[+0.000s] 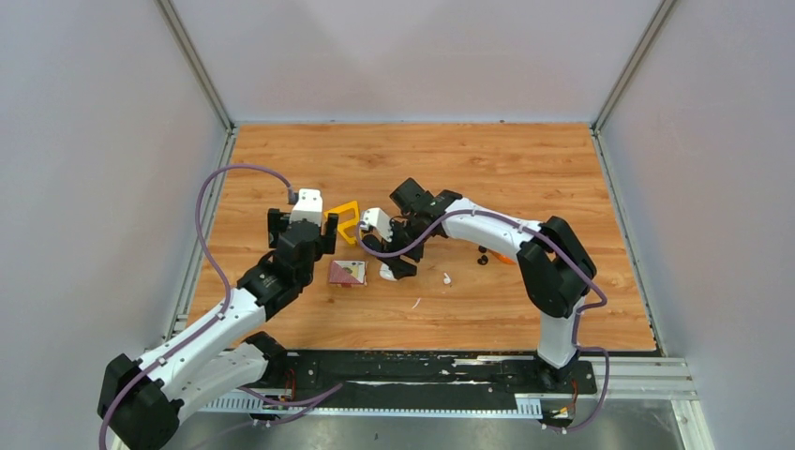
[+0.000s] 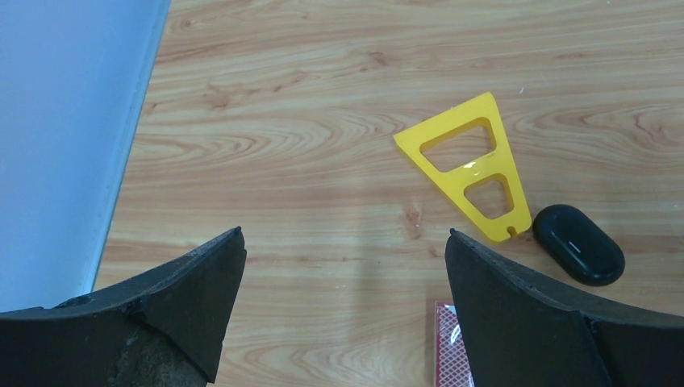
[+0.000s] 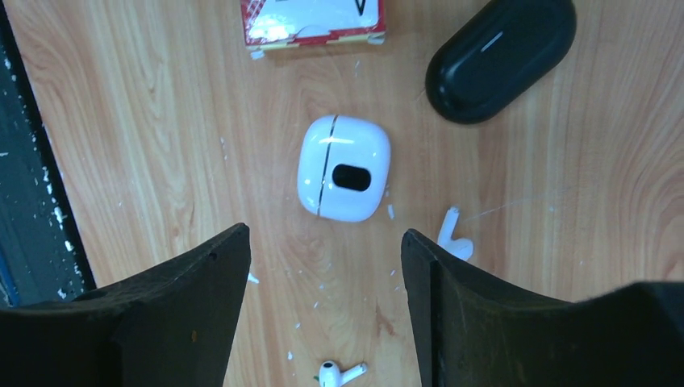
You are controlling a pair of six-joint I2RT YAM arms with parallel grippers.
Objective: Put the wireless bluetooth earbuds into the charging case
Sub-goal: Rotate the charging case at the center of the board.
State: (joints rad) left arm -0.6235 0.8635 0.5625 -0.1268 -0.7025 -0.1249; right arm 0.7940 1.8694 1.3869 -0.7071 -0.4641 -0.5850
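The charging case (image 3: 344,168) is a white rounded square with its lid shut, a seam and a dark oval spot on top. It lies flat just ahead of my right gripper's open jaws. One earbud (image 3: 454,239) lies beside the right finger (image 3: 484,322). The other earbud (image 3: 339,373) lies between the fingers, low in the view. My right gripper (image 3: 324,234) is open and empty above the table. In the top view it (image 1: 405,255) hovers by the case (image 1: 386,274), with an earbud (image 1: 447,278) to its right. My left gripper (image 2: 345,234) is open and empty, left of the case.
A black oval pebble (image 3: 500,56) and a red card box (image 3: 313,20) lie beyond the case. A yellow triangular frame (image 2: 472,165) lies ahead of the left gripper. A thin white sliver (image 1: 415,303) and white crumbs lie near the earbuds. The enclosure wall (image 2: 72,121) stands left.
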